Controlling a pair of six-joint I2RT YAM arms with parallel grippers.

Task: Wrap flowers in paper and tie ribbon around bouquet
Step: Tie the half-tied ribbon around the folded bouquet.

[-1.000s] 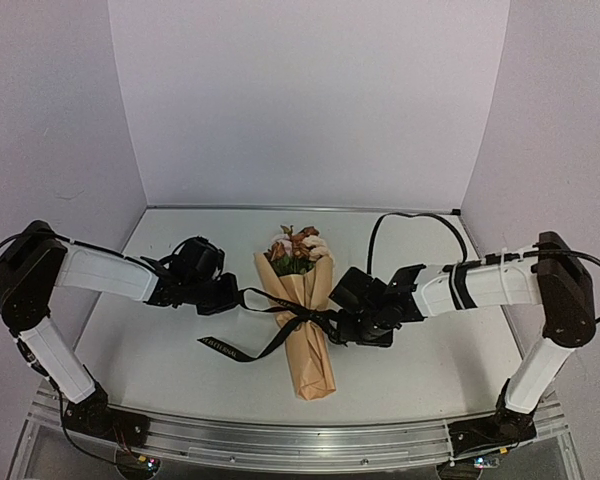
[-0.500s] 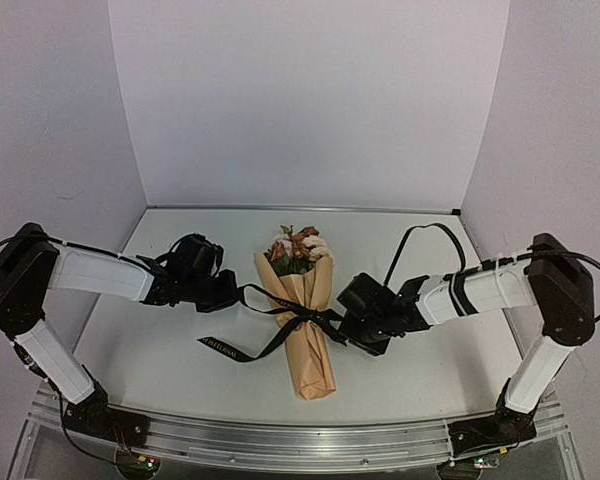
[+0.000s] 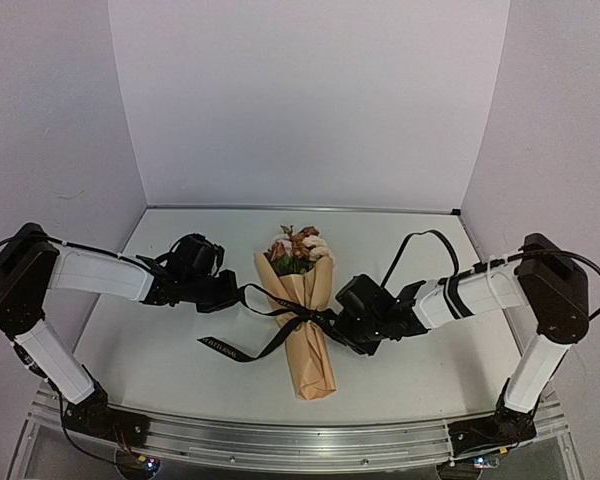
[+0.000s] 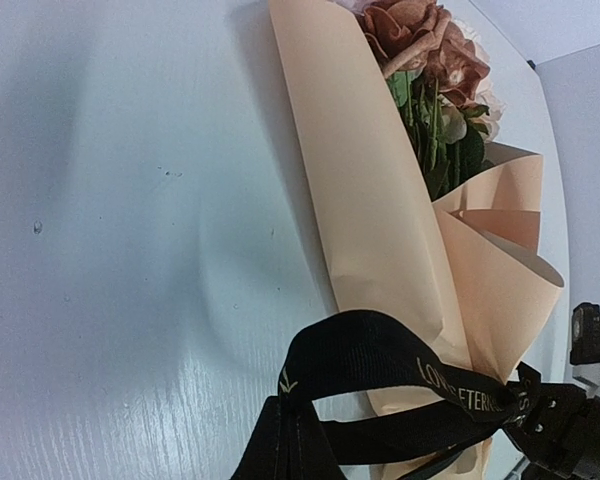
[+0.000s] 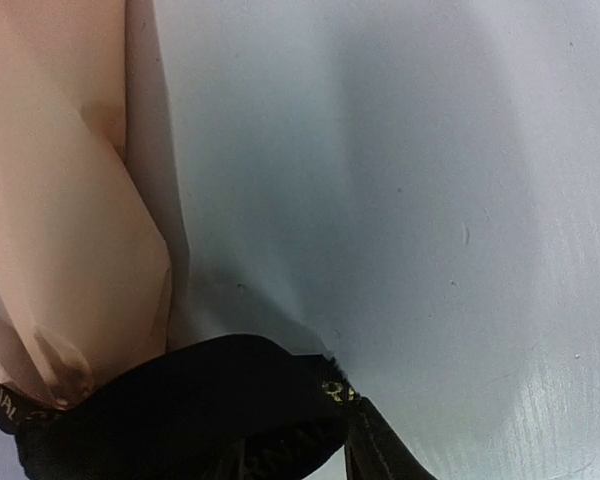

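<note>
Although the wrapping looks finished, the tying does not look settled yet. The bouquet [image 3: 302, 330] lies on the table [image 3: 150, 365] midway between the two arms, narrow end toward the robot and wide end away. The paper [image 3: 313, 365] is rolled into a slim cone around the stems, and the flowers [image 3: 298, 247] show only at the wide end, so the first half of the task reads as done. The ribbon [image 3: 304, 315] crosses the bouquet about its middle and seems gathered into a knot there. A loop runs off to the bouquet's left, and a loose tail lies on the table on that same side, nearer the robot. The left gripper [image 3: 228, 298], just left of the bouquet, is closed on the end of that loop; its wrist view shows the loop coming up from the lower edge and arching over to the paper. The right gripper [image 3: 340, 324] sits against the bouquet's right side, level with the knot. Its wrist view shows black ribbon bunched directly in front of it, but whether its jaws pinch that ribbon or merely stand about it cannot be told. What seems left is to draw the knot tight or form a bow, then let go of both ends. Whether the knot is a full one or a single crossing is too small to judge.
</note>
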